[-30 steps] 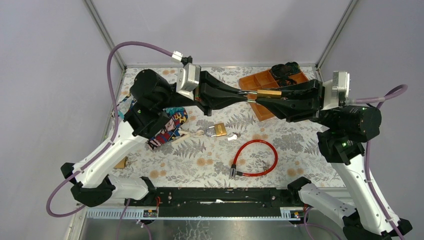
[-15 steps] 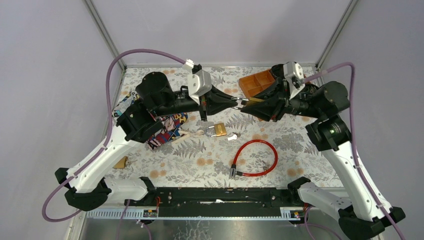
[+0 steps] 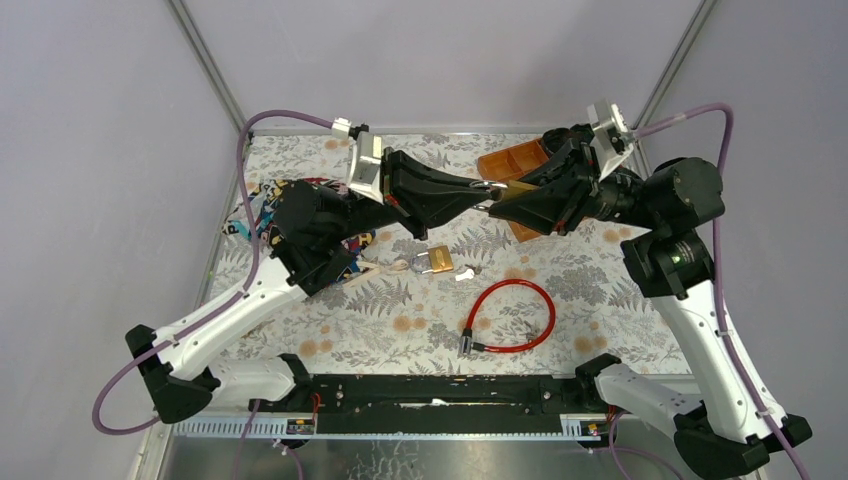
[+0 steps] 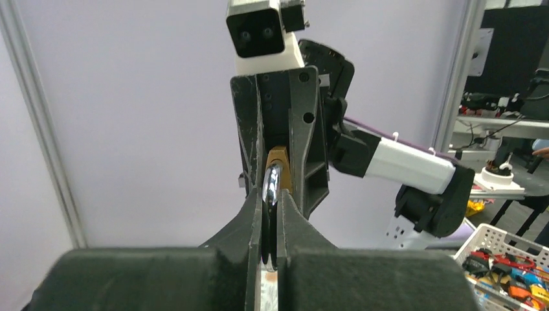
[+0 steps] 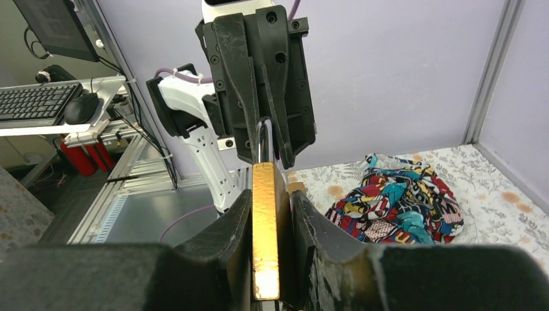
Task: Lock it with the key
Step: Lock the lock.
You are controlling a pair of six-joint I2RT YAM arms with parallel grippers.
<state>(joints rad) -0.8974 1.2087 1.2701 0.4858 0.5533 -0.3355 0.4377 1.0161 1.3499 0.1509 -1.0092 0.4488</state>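
Note:
A brass padlock (image 3: 511, 187) hangs in the air over the back of the table, held between both arms. My left gripper (image 3: 481, 192) is shut on its steel shackle (image 4: 272, 184), seen edge-on between the fingers of the left gripper (image 4: 270, 202). My right gripper (image 3: 500, 196) is shut on the brass body (image 5: 264, 227), with the right gripper (image 5: 272, 195) facing the left one. A second brass padlock (image 3: 433, 262) lies on the table, with a small key-like piece (image 3: 466, 272) just to its right. No key shows in either gripper.
An orange compartment tray (image 3: 508, 160) stands at the back right, under the right gripper. A colourful cloth (image 3: 345, 250) lies at the left. A red cable lock (image 3: 512, 315) lies in front of the middle. A small wooden block (image 3: 241, 325) sits near the left edge.
Both wrists have turned about the held padlock. The joined grippers dipped half a second ago and have come back up. Both grips look the same.

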